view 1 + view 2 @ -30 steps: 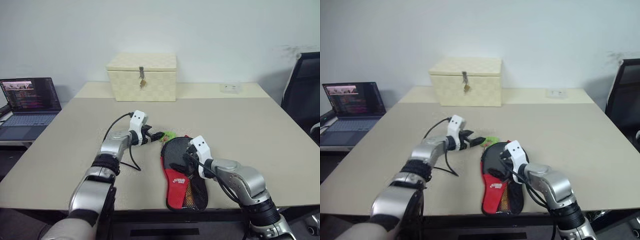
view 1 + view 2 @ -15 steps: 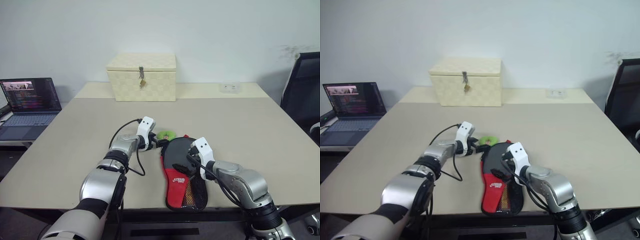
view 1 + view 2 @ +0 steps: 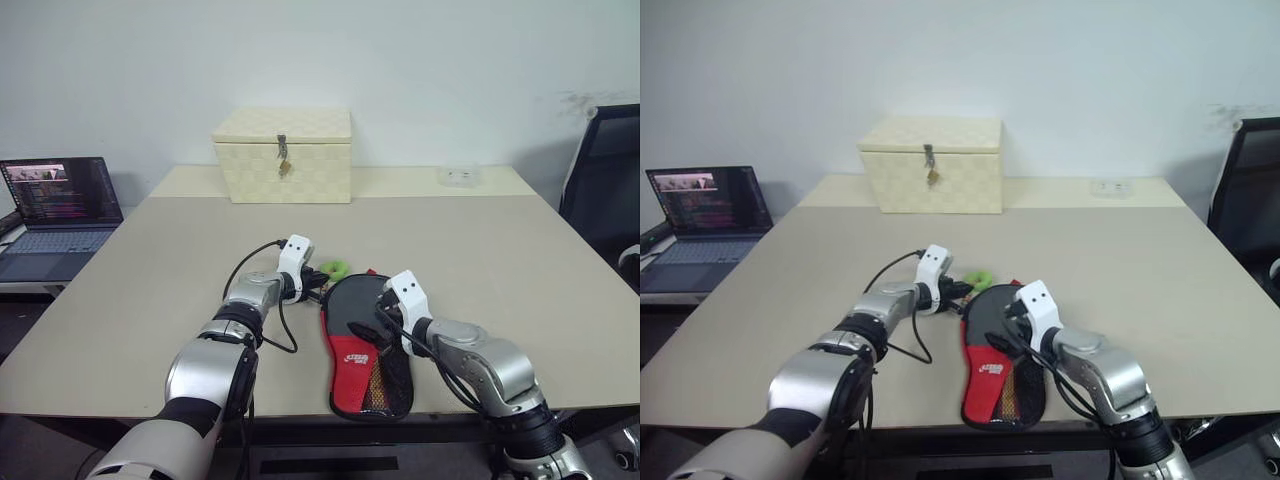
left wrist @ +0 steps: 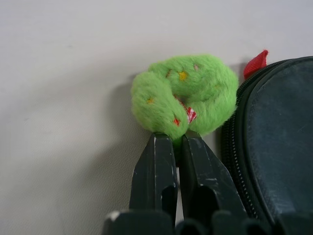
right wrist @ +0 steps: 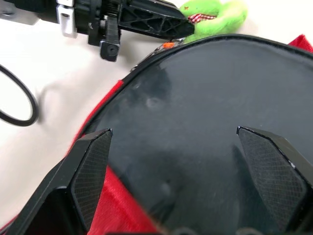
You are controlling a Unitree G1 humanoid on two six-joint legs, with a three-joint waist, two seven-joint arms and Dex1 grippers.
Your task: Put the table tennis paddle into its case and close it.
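The case (image 3: pixel 358 335), a black and red paddle-shaped pouch with a mesh pocket, lies flat near the table's front edge. Its green fuzzy zipper pull (image 4: pixel 188 93) rests on the table at the case's far end. My left gripper (image 4: pixel 177 139) is shut on the near edge of that pull (image 3: pixel 333 269), fingers low over the table. My right gripper (image 5: pixel 173 131) stands open just above the case's round black face (image 5: pixel 195 112), one finger to each side. The table tennis paddle is hidden.
A cream woven box (image 3: pixel 283 155) with a latch stands at the table's back. A laptop (image 3: pixel 60 200) sits on a lower surface at the left, a black chair (image 3: pixel 605 180) at the right. A black cable (image 3: pixel 262 325) loops beside my left wrist.
My left gripper moved right and down to the green pull and closed on it. The right gripper stayed open over the case.
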